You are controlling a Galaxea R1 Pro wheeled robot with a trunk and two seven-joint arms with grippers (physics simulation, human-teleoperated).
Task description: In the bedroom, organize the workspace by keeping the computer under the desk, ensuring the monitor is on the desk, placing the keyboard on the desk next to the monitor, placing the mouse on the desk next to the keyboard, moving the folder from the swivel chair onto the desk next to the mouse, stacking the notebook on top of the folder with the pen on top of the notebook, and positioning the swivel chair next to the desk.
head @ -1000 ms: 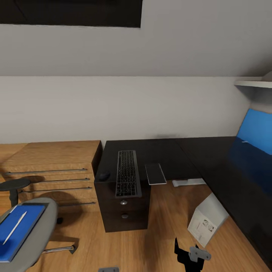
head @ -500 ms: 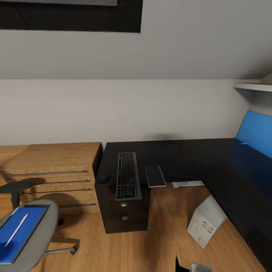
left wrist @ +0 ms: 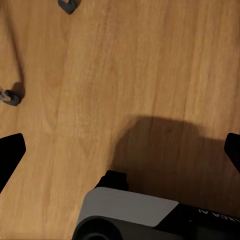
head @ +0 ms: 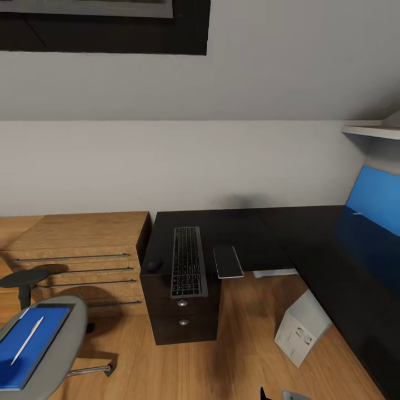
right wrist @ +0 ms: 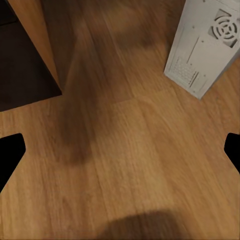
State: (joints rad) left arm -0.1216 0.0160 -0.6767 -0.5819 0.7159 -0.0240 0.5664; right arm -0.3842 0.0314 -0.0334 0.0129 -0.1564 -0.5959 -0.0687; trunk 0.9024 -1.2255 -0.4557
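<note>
Sloped grey walls over a wood floor, with the black desk carrying the keyboard, the mouse just beside it and a dark notebook overhanging the edge. Folder with the pen on top lying on the chair; computer tilted on the floor by the desk. Left gripper and right gripper both spread wide, holding nothing, hanging over bare floor. Likely trouble: pen rolling off if the folder tips during lifting; notebook knocked off the edge by a passing arm.
</note>
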